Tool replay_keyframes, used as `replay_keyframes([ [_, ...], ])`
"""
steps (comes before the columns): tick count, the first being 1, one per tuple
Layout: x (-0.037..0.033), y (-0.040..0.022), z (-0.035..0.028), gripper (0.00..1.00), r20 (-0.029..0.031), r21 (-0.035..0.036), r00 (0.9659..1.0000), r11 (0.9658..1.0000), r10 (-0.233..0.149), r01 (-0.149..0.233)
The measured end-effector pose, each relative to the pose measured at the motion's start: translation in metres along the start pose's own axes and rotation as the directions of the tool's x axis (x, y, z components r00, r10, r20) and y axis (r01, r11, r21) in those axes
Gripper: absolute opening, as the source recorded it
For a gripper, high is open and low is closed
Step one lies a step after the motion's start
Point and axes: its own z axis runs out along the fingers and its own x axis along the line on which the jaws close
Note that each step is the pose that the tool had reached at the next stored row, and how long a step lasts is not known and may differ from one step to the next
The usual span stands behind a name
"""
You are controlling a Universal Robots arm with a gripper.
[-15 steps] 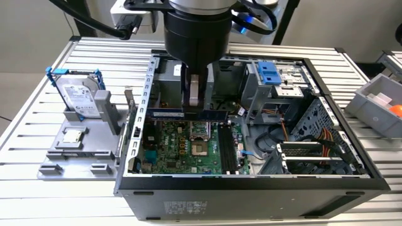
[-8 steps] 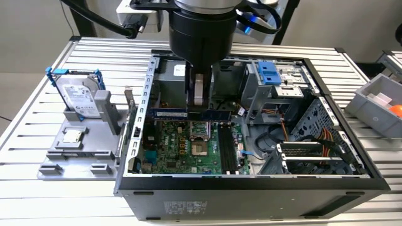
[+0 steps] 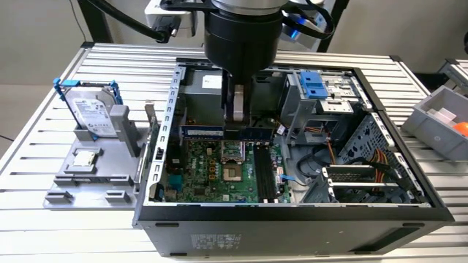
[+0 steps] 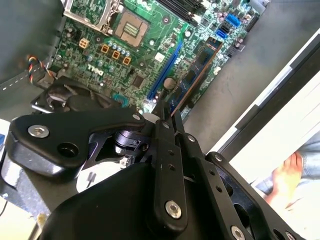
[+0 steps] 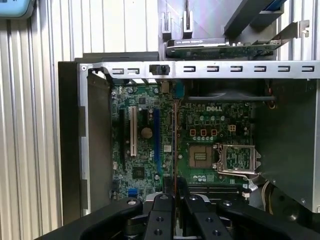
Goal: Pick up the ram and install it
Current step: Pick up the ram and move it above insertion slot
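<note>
On the exterior view's left, on the slatted desk (image 3: pixel 44 241), we see a grey fixture (image 3: pixel 87 175) with a silver hard drive (image 3: pixel 91 112) in a blue frame standing upright in it. Next to it, toward the exterior view's right, lies the open computer case (image 3: pixel 292 216), its green motherboard (image 3: pixel 212 175) facing up.

The arm reaches down into the case near its far wall. There the tool (image 3: pixel 238 121) is clenched on the ram (image 3: pixel 201 131), gripping it at about mid-length so that a dark blue-green end sticks out on either side of the fingers. The ram hangs over the far edge of the motherboard, beyond the processor socket (image 3: pixel 232 174). It lies crosswise to the long black slots (image 3: pixel 264 172) and is seated in none of them.

In the first wrist view we meet the ram (image 5: pixel 174 140) edge-on, a thin line running out from the tool (image 5: pixel 175 194) across the board. In the second wrist view its chip-bearing face (image 4: pixel 197 70) stretches away from the fingertips (image 4: pixel 161 111).

Further toward the exterior view's right, a blue bracket (image 3: pixel 314 87) sits in the case's drive bay. Past the case, a grey bin (image 3: pixel 435 123) stands on the desk.
</note>
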Motion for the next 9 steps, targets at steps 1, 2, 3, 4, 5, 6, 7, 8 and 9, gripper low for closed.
replay_keyframes([
  [1, -0.0004, -0.0008, 0.0, 0.0, -0.0007, 0.0001, 1.0, 1.0, 0.0, 0.0],
  [2, -0.0008, -0.0016, 0.0, 0.0, -0.0014, 0.0001, 1.0, 1.0, 0.0, 0.0],
  [3, -0.0012, -0.0024, 0.0, 0.0, -0.0019, 0.0001, 1.0, 1.0, 0.0, 0.0],
  [4, -0.0016, -0.0032, 0.0, 0.0, -0.0025, 0.0001, 1.0, 1.0, 0.0, 0.0],
  [5, -0.002, -0.004, -0.0001, 0.0, -0.0031, 0.0001, 1.0, 1.0, 0.0, 0.0],
  [6, -0.0025, -0.0047, -0.0002, 0.0, -0.0038, 0.0001, 1.0, 1.0, 0.0, 0.0],
  [7, -0.003, -0.0055, -0.0002, 0.0, -0.0044, 0.0001, 1.0, 1.0, 0.001, -0.001],
  [8, -0.0035, -0.0062, -0.0002, 0.0, -0.005, 0.0002, 1.0, 1.0, 0.001, -0.001],
  [9, -0.0039, -0.0069, -0.0002, 0.0, -0.0056, 0.0002, 1.0, 1.0, 0.001, -0.001],
])
